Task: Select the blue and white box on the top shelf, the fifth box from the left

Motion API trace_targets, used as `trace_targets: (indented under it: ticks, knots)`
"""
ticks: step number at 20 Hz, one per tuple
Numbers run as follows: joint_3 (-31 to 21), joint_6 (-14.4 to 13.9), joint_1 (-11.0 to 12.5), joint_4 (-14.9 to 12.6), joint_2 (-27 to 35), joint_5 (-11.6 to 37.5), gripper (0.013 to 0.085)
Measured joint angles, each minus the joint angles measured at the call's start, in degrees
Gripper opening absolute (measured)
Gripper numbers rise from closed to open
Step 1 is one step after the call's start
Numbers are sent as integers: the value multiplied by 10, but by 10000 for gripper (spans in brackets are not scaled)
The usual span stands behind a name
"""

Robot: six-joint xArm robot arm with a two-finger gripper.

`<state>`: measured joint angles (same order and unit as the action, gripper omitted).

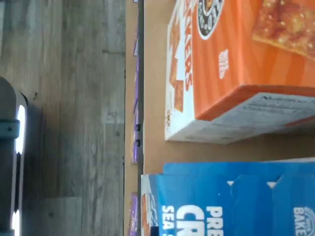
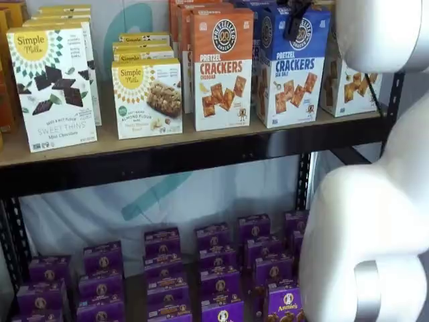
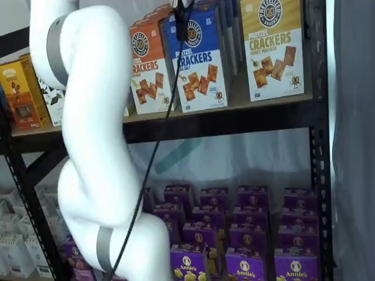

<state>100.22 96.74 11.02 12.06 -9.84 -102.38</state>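
Down at the top of the blue and white box (image 2: 292,67) on the top shelf (image 2: 201,149), beside an orange box (image 2: 222,67), presumably lined up for a top grab: black claw (image 2: 295,20), too dim for telling open or closed

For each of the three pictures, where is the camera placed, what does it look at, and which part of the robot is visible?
Wrist view: on the wrist, above the top shelf, over the blue and white box and orange carton; no tool fingers show.
Shelf view: frontal, left of the blue and white box; white arm at right, tool at the top of the box.
Shelf view: angled from the right; white arm at left, tool and cable.
Shared: both shelf views show the purple boxes below.
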Motion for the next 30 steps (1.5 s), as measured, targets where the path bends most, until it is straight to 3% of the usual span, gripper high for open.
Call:
trace_targets:
  ticks: [16, 30]
  knots:
    - [-30, -6, -1, -8, -67, -66, 570]
    - [-143, 6, 7, -13, -163, -77, 570]
